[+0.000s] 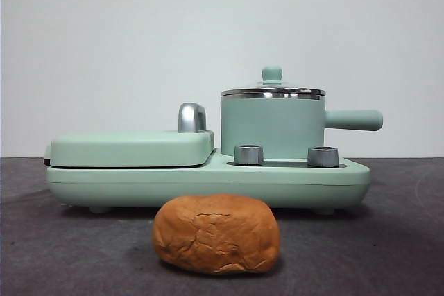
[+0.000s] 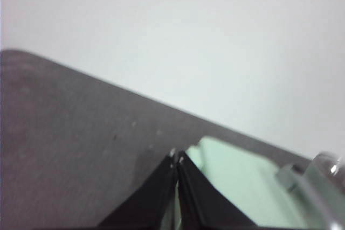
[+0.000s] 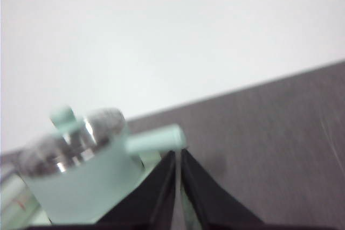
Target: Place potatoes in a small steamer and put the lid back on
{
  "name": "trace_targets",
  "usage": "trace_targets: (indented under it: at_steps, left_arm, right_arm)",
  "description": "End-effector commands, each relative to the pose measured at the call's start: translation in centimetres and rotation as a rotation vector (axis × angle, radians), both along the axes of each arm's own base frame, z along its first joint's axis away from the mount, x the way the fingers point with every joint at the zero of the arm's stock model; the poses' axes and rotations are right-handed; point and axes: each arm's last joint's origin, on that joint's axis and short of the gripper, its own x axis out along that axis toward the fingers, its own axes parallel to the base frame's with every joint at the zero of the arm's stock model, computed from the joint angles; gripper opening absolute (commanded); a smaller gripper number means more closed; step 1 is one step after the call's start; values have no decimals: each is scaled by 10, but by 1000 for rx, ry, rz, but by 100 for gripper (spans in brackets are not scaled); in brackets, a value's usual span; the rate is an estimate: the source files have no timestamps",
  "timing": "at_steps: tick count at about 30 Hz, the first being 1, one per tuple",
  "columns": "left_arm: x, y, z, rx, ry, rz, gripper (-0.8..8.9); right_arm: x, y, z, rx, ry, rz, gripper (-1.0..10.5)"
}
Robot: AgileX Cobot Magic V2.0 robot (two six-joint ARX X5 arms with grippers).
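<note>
- Front view: the potato point(image 1: 216, 233) lies on the dark grey tabletop point(image 1: 388, 254), an orange-brown oval lump with cracked, wrinkled skin, just in front of the mint-green cooker base point(image 1: 208, 181).
- Behind it, the small steamer point(image 1: 272, 127) stands on the right part of the base, its straight side handle point(image 1: 354, 120) pointing right. The lid point(image 1: 272, 91) sits closed on the steel rim, mint-green knob on top.
- Two steel dials point(image 1: 248, 154) sit before the pot; the flat griddle section point(image 1: 130, 148) fills the left part. No arm shows here.
- Left wrist view: the left claw point(image 2: 177, 159) has its black jaws pressed together, holding nothing, hovering above the tabletop near a pale green corner of the griddle section. The potato is out of this view.
- Right wrist view: the right claw point(image 3: 177, 153) is likewise closed and empty, well short of the steamer's handle. This blurred view shows the glass lid from above, which the front view gives only edge-on.
</note>
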Motion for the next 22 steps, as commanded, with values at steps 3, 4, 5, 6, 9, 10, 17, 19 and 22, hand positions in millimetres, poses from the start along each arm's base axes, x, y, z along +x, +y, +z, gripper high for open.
trace_targets:
  at_steps: [3, 4, 5, 6, 9, 10, 17, 19, 22]
  left_arm:
    - [-4, -1, 35, 8, 7, -22, 9]
    - [-3, -1, 42, 27, 14, -44, 9]
    - [-2, -2, 49, 49, 22, -68, 9]
    - [-1, -3, 55, 72, 29, -93, 9]
    - [6, -6, 75, 147, 48, -198, 9]
    - [9, -7, 81, 170, 58, -235, 9]
    - [35, -14, 108, 287, 120, -436, 9]
    - [42, -17, 112, 319, 124, -487, 8]
    - [54, -22, 116, 363, 141, -542, 8]
  right_arm:
    - [-9, 0, 29, -54, -105, 10, 14]
    - [-12, 0, 36, -56, -121, 25, 14]
    - [-14, 0, 41, -57, -129, 33, 14]
    - [-16, 0, 46, -59, -129, 40, 14]
    - [-19, 1, 61, -69, -80, 82, 14]
    - [-19, 2, 65, -77, -46, 101, 14]
    - [-6, 9, 92, -265, 116, 308, 14]
    - [2, 10, 97, -323, 165, 359, 14]
    - [17, 13, 103, -395, 249, 419, 14]
